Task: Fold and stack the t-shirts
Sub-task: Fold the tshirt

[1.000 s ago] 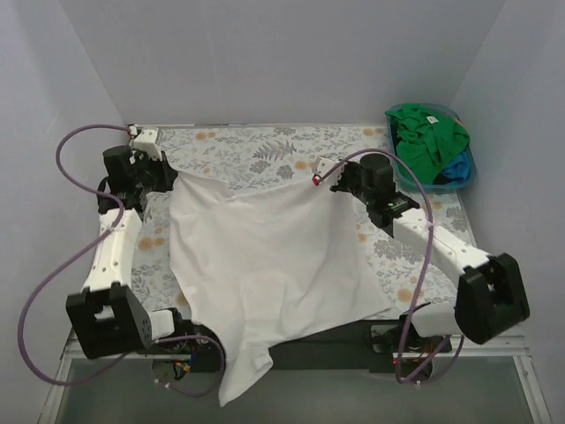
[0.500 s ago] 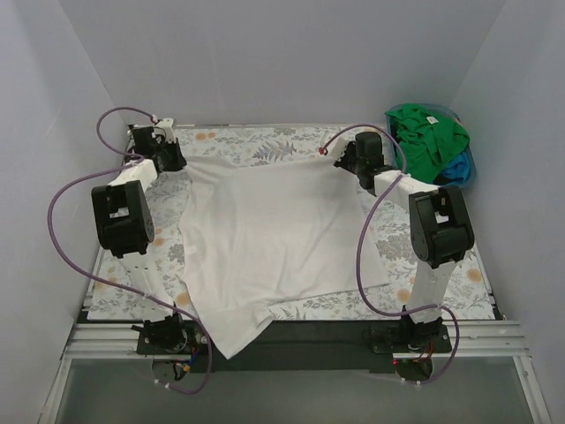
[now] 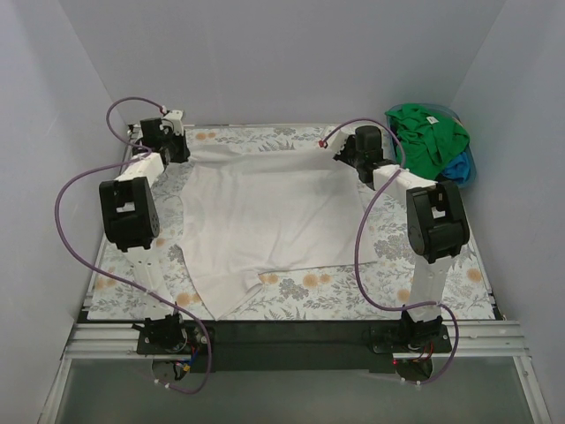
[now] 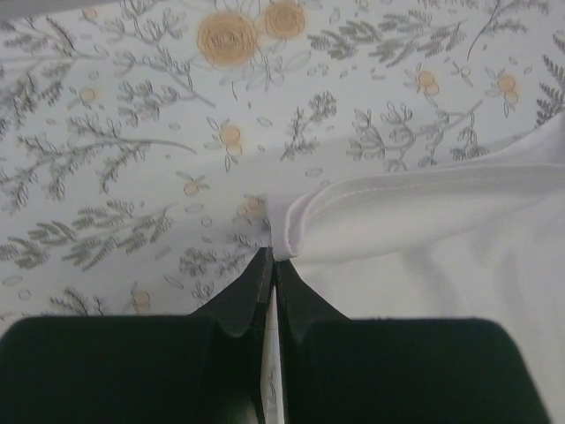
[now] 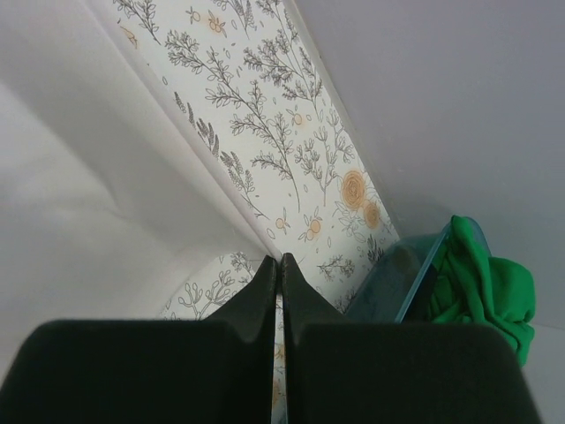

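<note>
**Both arms reach back, white shirt dragged up the table**

Hauled toward the far edge over the last second, the white t-shirt (image 3: 265,212) now lies spread on the floral table cloth (image 3: 353,291). Its lowest flap stops just short of the near edge instead of hanging over it. Its top edge runs taut between the far-left and far-right areas, strung between the two outstretched arms. At the far-right corner a clear bin (image 3: 472,177) holds a crumpled green t-shirt (image 3: 428,132) on top of a blue t-shirt (image 3: 457,168). The left gripper (image 4: 269,258) has its fingers pressed together on a rolled hem corner of the white fabric. The right gripper (image 5: 275,261) likewise pinches the shirt's opposite end.
</note>
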